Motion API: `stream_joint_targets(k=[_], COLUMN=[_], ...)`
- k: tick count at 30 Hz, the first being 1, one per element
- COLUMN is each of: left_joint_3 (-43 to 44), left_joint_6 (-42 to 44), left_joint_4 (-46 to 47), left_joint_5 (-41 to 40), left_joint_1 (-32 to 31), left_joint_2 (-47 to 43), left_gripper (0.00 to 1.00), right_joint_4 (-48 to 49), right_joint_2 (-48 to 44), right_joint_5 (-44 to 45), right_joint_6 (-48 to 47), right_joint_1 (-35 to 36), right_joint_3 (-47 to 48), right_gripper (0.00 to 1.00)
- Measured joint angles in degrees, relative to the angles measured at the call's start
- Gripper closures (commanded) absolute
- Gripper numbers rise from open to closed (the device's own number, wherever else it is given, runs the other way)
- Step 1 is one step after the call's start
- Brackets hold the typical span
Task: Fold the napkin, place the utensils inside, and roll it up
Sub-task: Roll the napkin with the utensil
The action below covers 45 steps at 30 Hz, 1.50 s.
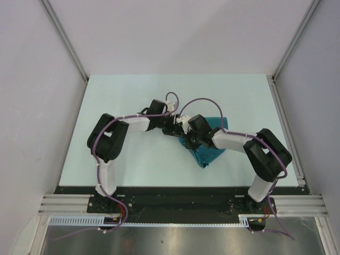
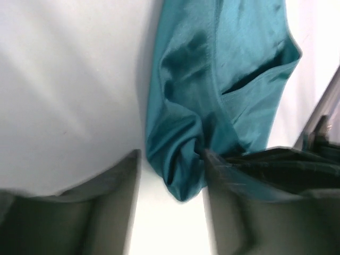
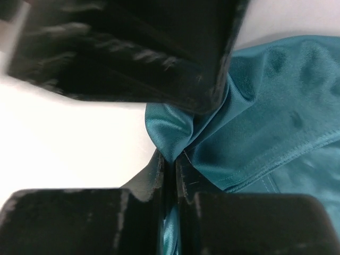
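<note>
Near the middle of the counter point(image 1: 133, 101), we see the teal napkin point(image 1: 204, 155) lying bunched, the right tool point(image 3: 169, 159) pinched narrow on a gathered fold and the left tool point(image 2: 172, 159) half-wide around another bunch, gripping nothing. We judge the cloth light, limp and slippery; a hemmed corner offers the surest hold.

The napkin point(image 1: 204, 154) is plain teal (slightly shiny), the table point(image 1: 133, 159) pale mint.

Teal napkin point(image 1: 208, 153), shiny and thin, crumpled into a loose heap just right of centre. Hemmed edges folded over, left corner gathered into a tight bunch.
</note>
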Motion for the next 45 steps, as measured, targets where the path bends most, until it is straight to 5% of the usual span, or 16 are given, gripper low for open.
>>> stream_joint_targets(k=[16, 29, 32, 35, 41, 45], left_joint_3=[-24.11, -26.6, -25.42, -24.3, -23.58, -23.19], left_joint_6=[-4.74, -8.57, -8.39, -8.48, -8.33, -8.33], left_joint_4=[17.35, 26.21, 25.66, 24.81, 23.21, 22.16], left_joint_5=[-2.58, 3.41, 4.22, 4.66, 4.22, 3.8], left_joint_1=[5.05, 4.87, 4.09, 2.95, 1.97, 1.92], left_joint_2=[-15.8, -13.09, -12.0, -10.47, -8.63, -8.35], left_gripper=[0.16, 0.25, 0.37, 0.65, 0.98, 1.0], right_joint_4=[1.75, -0.57, -1.84, -2.73, -3.87, -4.48], right_joint_2=[7.15, 14.95, 16.26, 17.33, 18.43, 18.82], right_joint_5=[-35.8, -51.78, -53.44, -54.6, -55.93, -55.47], right_joint_6=[5.46, 7.5, 7.5, 7.5, 7.76, 8.02], right_joint_1=[-7.87, -11.43, -11.91, -12.28, -12.7, -12.98], right_joint_3=[1.62, 5.03, 6.12, 6.95, 7.82, 7.93], right_gripper=[1.0, 1.0, 1.0, 1.0, 1.0, 0.88])
